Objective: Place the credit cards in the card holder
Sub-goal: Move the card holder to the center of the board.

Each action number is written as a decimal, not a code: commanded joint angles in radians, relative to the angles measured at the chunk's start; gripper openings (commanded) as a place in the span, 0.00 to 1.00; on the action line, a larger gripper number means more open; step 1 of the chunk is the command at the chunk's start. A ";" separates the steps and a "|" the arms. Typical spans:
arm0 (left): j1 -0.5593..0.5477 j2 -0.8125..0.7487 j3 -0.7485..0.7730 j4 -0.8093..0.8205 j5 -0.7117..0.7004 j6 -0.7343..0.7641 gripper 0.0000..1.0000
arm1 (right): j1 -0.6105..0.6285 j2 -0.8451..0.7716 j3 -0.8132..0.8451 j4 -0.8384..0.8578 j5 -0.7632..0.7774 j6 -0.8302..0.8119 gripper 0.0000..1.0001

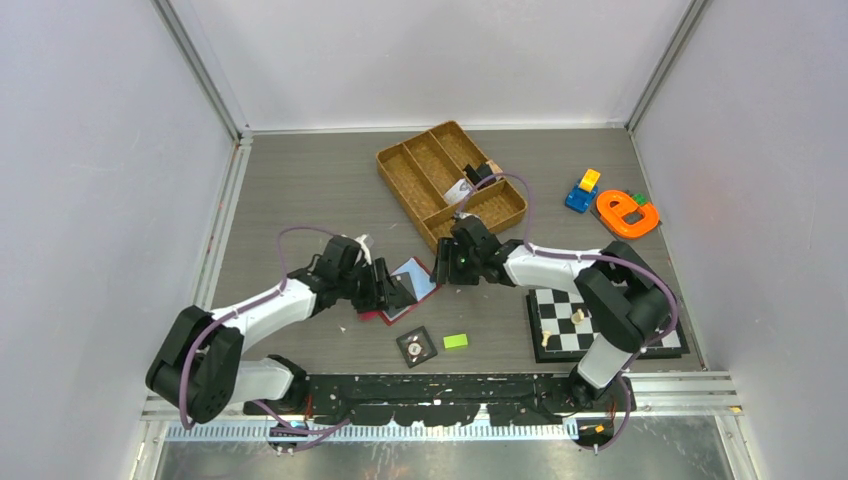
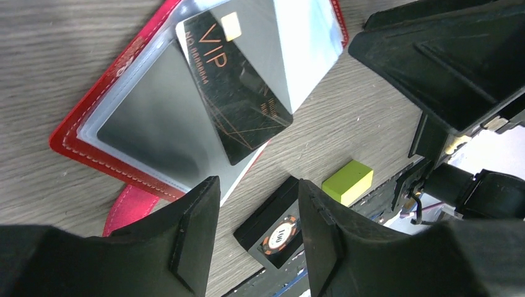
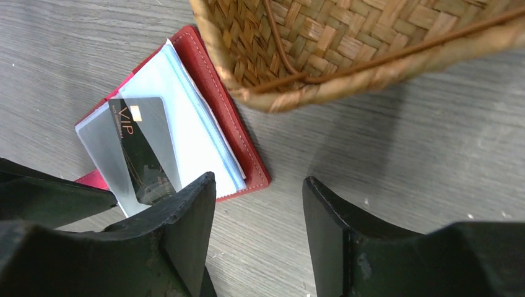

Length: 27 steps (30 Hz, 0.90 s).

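on the grey wood-grain table (image 1: 300,190), just beside the near corner of the woven tray (image 1: 450,180), the red card holder (image 1: 412,283) lies folded open with its clear sleeves facing up; a black credit card (image 2: 238,93) with copper "vip" lettering and a gold chip rests tilted across those sleeves; whether it sits inside a sleeve or only on top cannot be told; in the right wrist view the same card lies on the holder's left half, and the holder's red stitched edge runs close to the tray's corner.

the left gripper (image 1: 388,290) is at the holder's near-left side, fingers apart with nothing between them; through the gap the left wrist view shows a black tile (image 2: 275,229) with a round dial, and just beside it a green block (image 2: 348,181), both on the table near the holder; the right gripper (image 1: 452,262) is at the holder's far-right side, its fingers also spread with the holder's red corner showing between them; the two grippers face each other across the holder; a chessboard (image 1: 600,320) lies well apart to the right.
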<state>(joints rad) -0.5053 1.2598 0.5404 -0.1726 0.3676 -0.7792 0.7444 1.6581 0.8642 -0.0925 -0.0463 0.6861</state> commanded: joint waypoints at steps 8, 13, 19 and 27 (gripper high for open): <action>-0.042 0.061 -0.022 0.082 -0.021 -0.086 0.51 | -0.033 0.096 0.057 0.085 -0.156 -0.068 0.52; -0.045 0.086 -0.024 0.095 -0.033 -0.087 0.51 | -0.031 0.104 0.053 0.088 -0.165 -0.063 0.51; -0.052 0.099 -0.026 0.131 -0.032 -0.102 0.51 | -0.032 0.125 0.053 0.124 -0.186 -0.052 0.49; -0.062 0.115 -0.033 0.168 -0.035 -0.117 0.50 | -0.032 0.140 0.055 0.134 -0.197 -0.044 0.47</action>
<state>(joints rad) -0.5583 1.3563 0.5194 -0.0387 0.3611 -0.8909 0.7055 1.7679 0.9073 0.0490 -0.2165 0.6415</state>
